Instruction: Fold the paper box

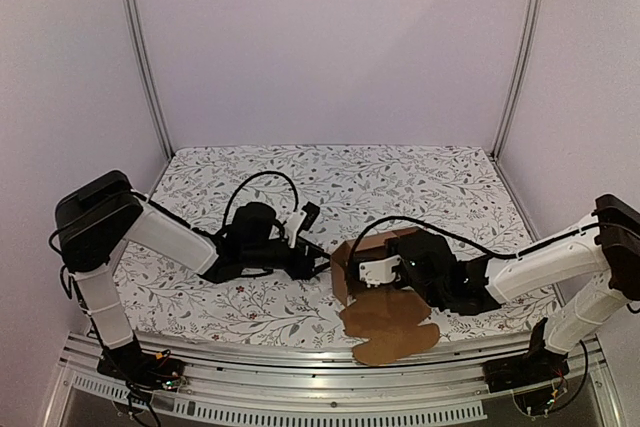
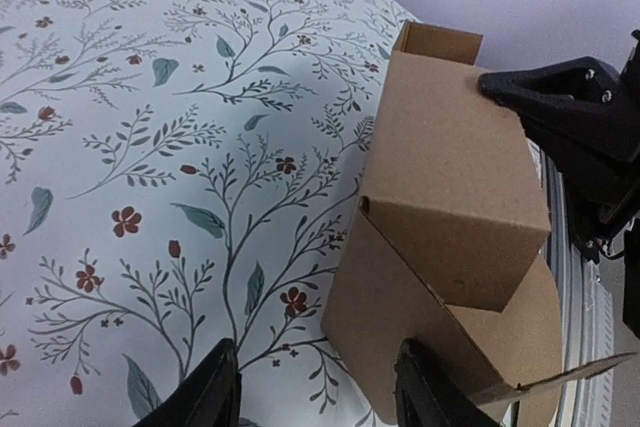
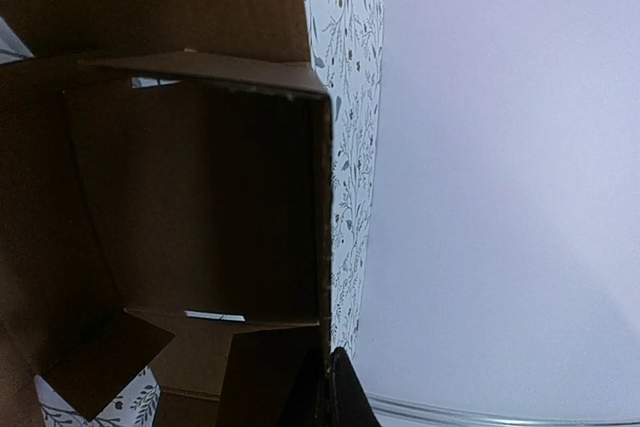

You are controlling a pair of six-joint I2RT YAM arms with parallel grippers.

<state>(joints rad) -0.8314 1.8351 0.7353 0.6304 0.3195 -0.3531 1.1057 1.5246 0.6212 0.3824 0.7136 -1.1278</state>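
Two arms meet near mid-table.

Top view: paper box (image 1: 388, 319) half-formed on floral tablecloth (image 1: 300, 177), walls raised, flat flap lying toward near edge. Left gripper (image 1: 320, 259) just beside box's left wall; right gripper (image 1: 358, 275) at box.

Left wrist: fingers (image 2: 210, 392) spread, nothing between, box corner near one finger.

Right wrist: fingers (image 3: 338, 402) pinched together on box wall edge, open interior in view.
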